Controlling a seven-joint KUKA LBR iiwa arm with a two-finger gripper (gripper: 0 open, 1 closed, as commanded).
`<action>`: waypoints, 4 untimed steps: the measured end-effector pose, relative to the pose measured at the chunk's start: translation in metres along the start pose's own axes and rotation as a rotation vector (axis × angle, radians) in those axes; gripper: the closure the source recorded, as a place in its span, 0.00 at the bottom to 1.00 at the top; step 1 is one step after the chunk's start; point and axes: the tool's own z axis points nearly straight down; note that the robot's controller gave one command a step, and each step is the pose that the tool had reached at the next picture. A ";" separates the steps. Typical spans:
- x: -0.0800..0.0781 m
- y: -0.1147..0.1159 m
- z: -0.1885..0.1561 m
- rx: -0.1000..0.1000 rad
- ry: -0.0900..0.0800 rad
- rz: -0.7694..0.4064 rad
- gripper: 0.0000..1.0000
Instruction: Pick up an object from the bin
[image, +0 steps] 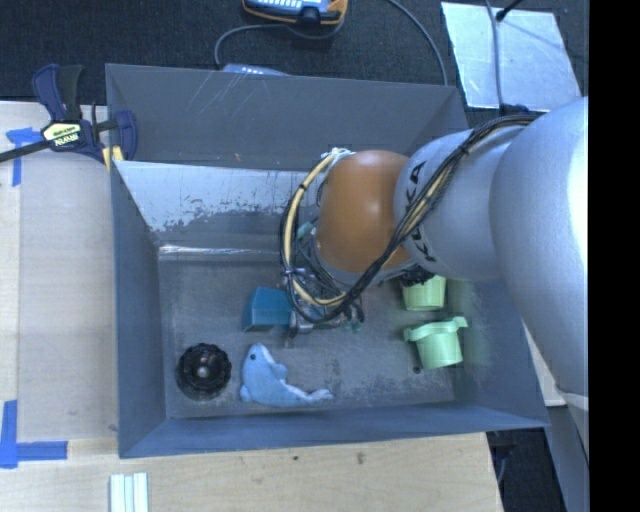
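We see the arm's orange wrist cover (358, 212) and its looped cables low over the middle of the grey metal bin (135, 300). Beneath them the gripper (306, 318) sits down at the bin floor. It is just beside the right side of a small teal blue rectangular block (264, 308), which lies a little left of the floor's centre. We cannot tell whether the gripper is parted or closed, nor whether it touches the block.

A pale blue soft dolphin-shaped toy (268, 381) lies near the front wall, and a black round ribbed cap (204, 370) is just to its left. Two pale green plastic cylinders (437, 343) rest on the right, well apart from the block.
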 end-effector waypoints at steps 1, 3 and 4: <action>0.000 0.000 0.000 0.000 0.000 0.000 1.00; 0.000 -0.010 -0.118 0.001 0.004 0.019 1.00; -0.015 -0.013 -0.325 0.002 0.006 0.036 1.00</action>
